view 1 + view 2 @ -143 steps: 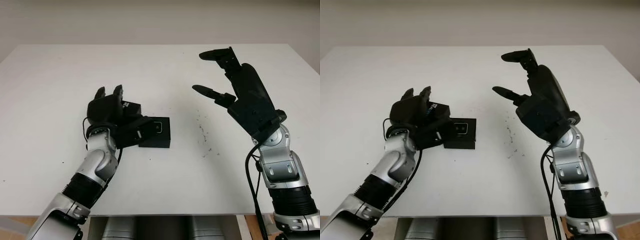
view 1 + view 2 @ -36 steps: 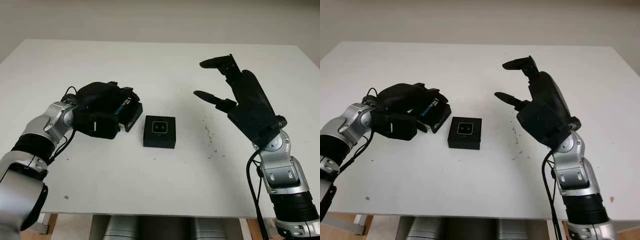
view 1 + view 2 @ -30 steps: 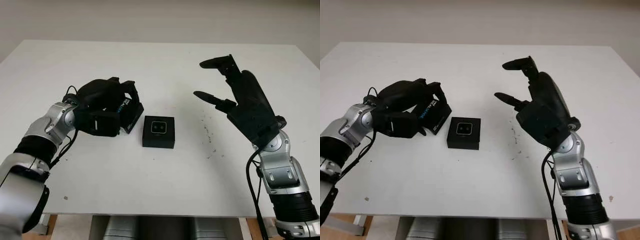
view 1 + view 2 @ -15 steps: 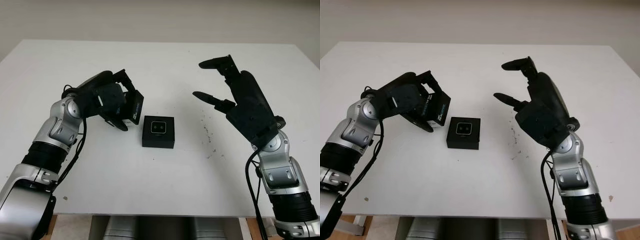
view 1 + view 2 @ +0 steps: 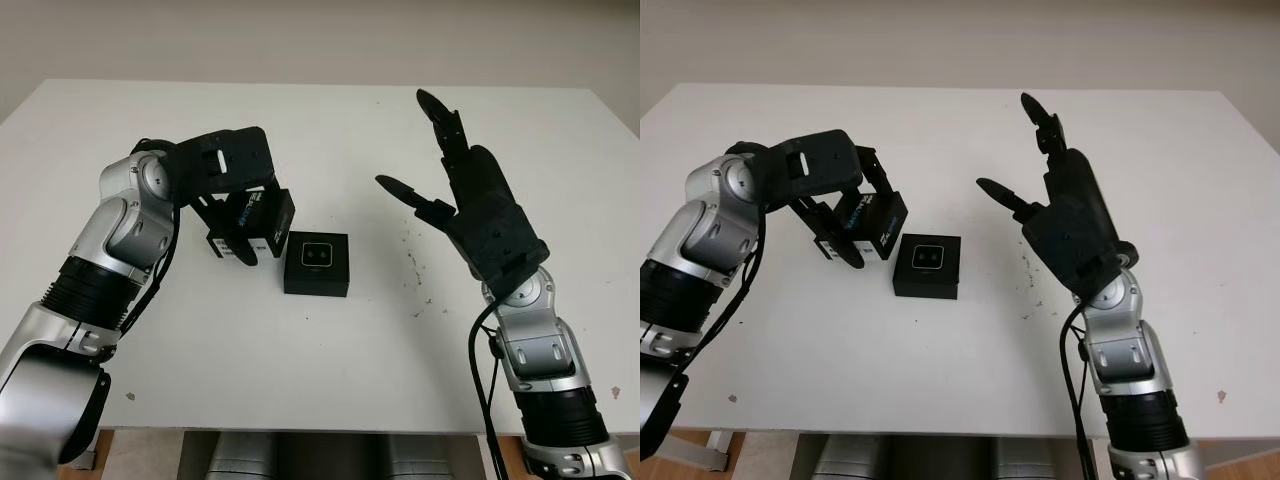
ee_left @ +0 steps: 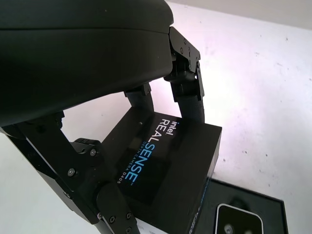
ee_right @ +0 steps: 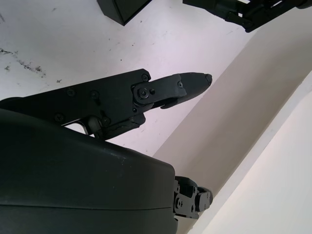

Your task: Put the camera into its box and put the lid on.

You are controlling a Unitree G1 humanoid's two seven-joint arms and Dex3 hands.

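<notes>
the left hand covers much of the lid it grips, so the lid's far side is hidden; whether the lid touches the table can't be told. in the left wrist view the open box runs off the edge, and the camera inside is cut short

the two eye views look forward and down from the head onto the white table, a little apart, both taking in the open box mid-table and both arms; the left wrist view sits very close behind the left hand, facing the lid; the right wrist view looks past the right hand at the table.
</notes>
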